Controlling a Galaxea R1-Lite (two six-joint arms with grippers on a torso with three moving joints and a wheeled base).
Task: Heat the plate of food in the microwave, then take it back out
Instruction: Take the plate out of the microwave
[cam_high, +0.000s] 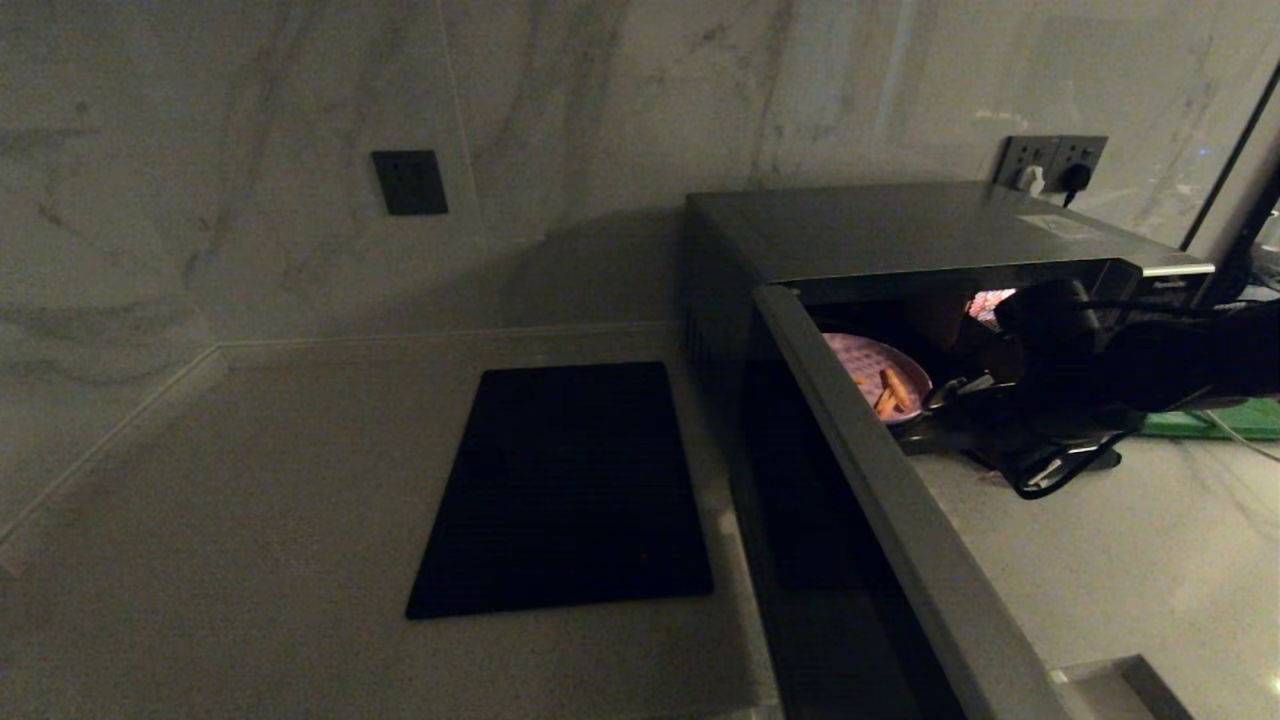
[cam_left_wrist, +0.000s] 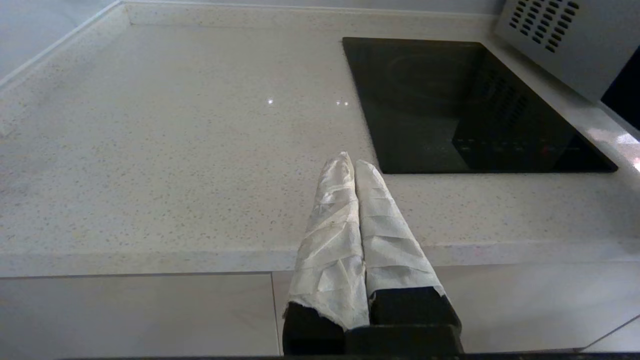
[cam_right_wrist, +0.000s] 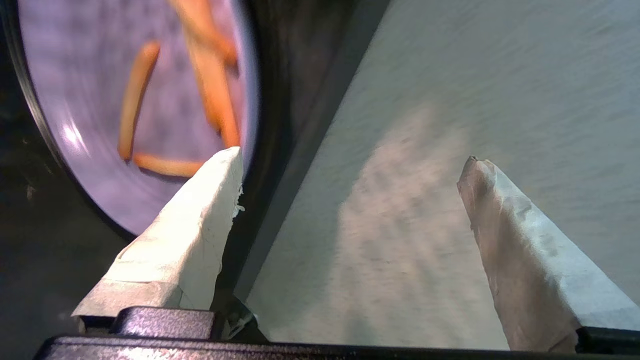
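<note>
Surface (cam_high: 250, 520): pale speckled stone, filling the lower half of the head view and meeting a marbled wall (cam_high: 250, 120) behind. Microwave (cam_high: 900, 225): large silver-grey box at 2 o'clock in the head view, door (cam_high: 900, 500) swung wide open toward 5 o'clock, cavity lit. Cooktop (cam_high: 565, 490): flat black panel set in the surface, just beside the microwave toward 9 o'clock. Green board (cam_high: 1220, 420): a strip lying on the surface at 3 o'clock, partly hidden behind the right arm. Right pincer (cam_high: 960, 385): at the mouth of the cavity, reaching in from 3 o'clock; its two tape-wrapped fingers (cam_right_wrist: 195, 235) stand wide apart and grip nothing. Left pincer (cam_left_wrist: 352, 165): parked at the surface's front edge, near the cooktop, wrapped fingers pressed together with nothing between them. Plate of food (cam_high: 880, 375): small lavender plate with orange-yellow sticks, sitting inside the microwave near the opening, just beside the right pincer toward 9 o'clock; in the right wrist view one fingertip overlaps its rim, and whether they touch cannot be told.
</note>
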